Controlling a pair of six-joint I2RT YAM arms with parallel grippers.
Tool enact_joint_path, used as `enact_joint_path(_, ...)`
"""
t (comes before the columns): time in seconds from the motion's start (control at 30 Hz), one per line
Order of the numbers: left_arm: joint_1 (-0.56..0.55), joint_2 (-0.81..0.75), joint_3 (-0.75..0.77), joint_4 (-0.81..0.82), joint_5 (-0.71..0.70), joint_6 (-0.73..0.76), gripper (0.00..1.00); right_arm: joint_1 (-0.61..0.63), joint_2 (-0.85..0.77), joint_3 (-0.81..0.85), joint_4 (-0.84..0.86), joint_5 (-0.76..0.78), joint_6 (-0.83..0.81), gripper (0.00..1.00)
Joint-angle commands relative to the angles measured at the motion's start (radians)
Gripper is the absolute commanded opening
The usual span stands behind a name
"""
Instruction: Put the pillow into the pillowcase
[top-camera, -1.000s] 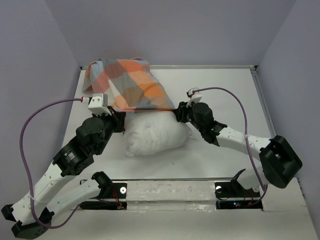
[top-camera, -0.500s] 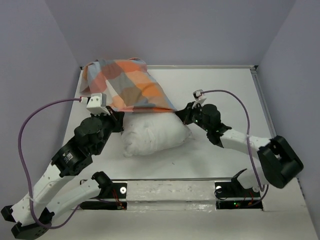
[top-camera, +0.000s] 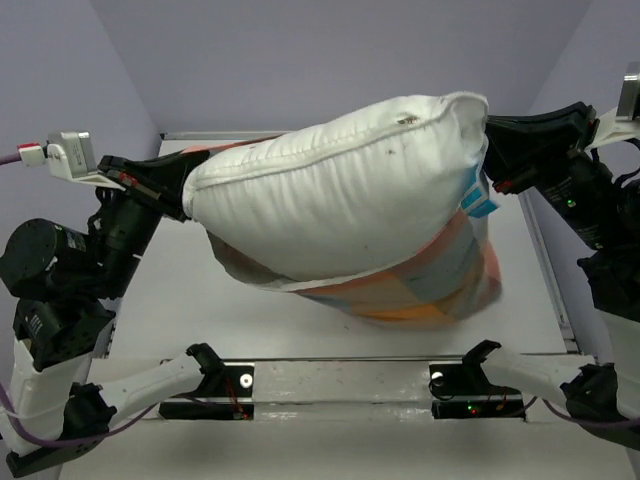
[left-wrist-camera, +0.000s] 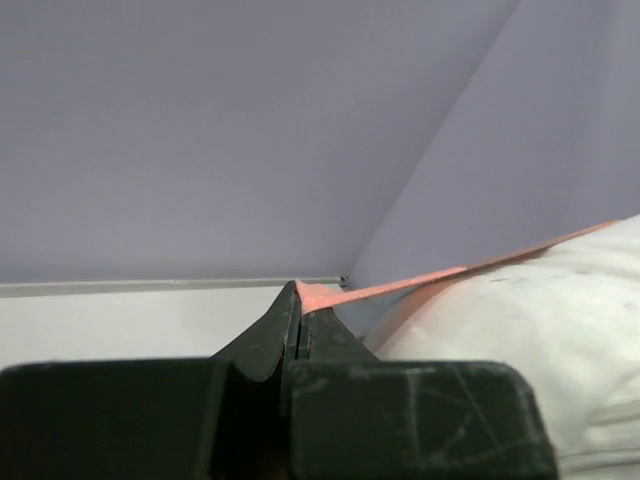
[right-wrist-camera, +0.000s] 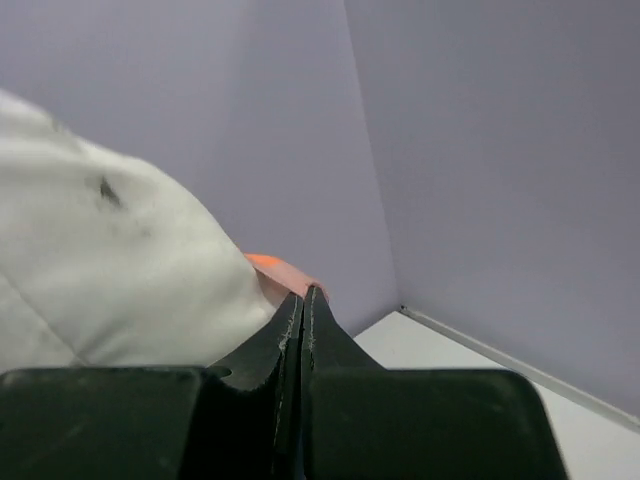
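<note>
Table (top-camera: 200, 300), bottom of the top view. Above it, lower centre-right, the pillowcase (top-camera: 430, 290) hangs as a checked pouch; can't tell if it clears the surface or brushes it. The pillow (top-camera: 340, 190) has its lower part inside, but most of its white bulk bulges out over the mouth across frame centre, w/ the blue tag (top-camera: 478, 195) at its right end.

L gripper (top-camera: 165, 185), upper left, has its fingers pressed together on the orange hem. R gripper (top-camera: 497, 150), upper right, is pinched closed on the hem too. Both wrist views show orange cloth at the tips.

Step in hand, I'd judge, is settling the pillow down into the case. To do it well:
- keep both pinches tight
- hold the mouth wide & level so neither corner sags
- use short vertical jolts, not swings, & let the pillow's weight drive it in

Risk: the thin hem slips from one pinch & the lot drops.
</note>
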Motion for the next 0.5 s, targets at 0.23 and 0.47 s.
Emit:
enact_joint_path(0.23,0.019,0.160,0.411,-0.069,0.035,0.054,0.00,-0.019,0.201,0.514,-0.253,0.163,-0.071,0.00)
enact_joint_path(0.47,0.020,0.073,-0.030,0.135,-0.197,0.080,0.00,-0.019,0.281,-0.005,-0.171,0.368,-0.082,0.00)
